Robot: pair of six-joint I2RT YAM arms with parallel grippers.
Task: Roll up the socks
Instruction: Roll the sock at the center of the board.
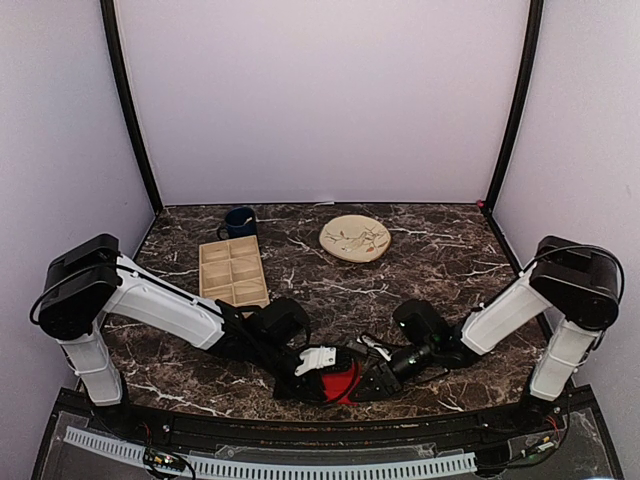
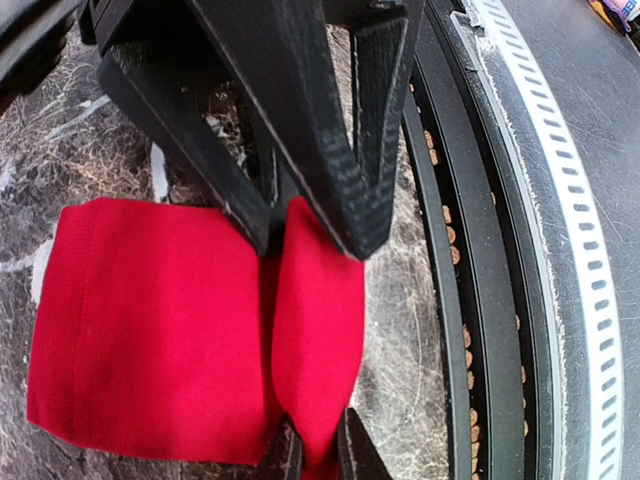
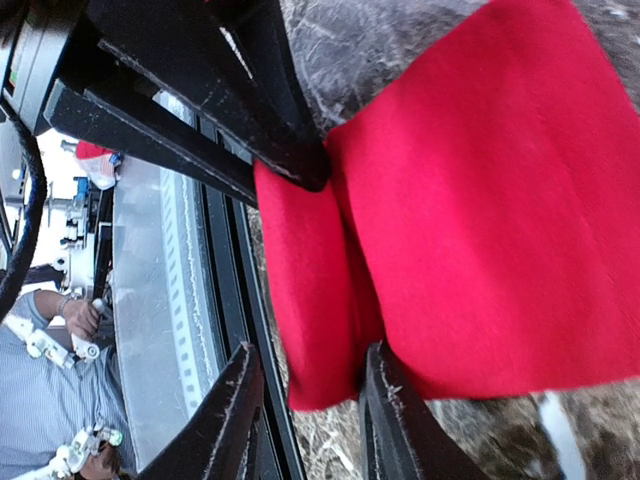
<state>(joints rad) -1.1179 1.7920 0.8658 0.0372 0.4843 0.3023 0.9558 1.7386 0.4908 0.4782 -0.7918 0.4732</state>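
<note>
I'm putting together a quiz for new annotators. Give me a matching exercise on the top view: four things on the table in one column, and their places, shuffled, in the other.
Things
1. red socks
2. beige plate
3. dark blue mug
4. wooden compartment tray

Places on the marble table
A. far side, left
B. near edge, centre
C. far side, slightly right of centre
D. left of centre, midway back

Pairs: 1-B, 2-C, 3-A, 4-D

No legible text or labels.
</note>
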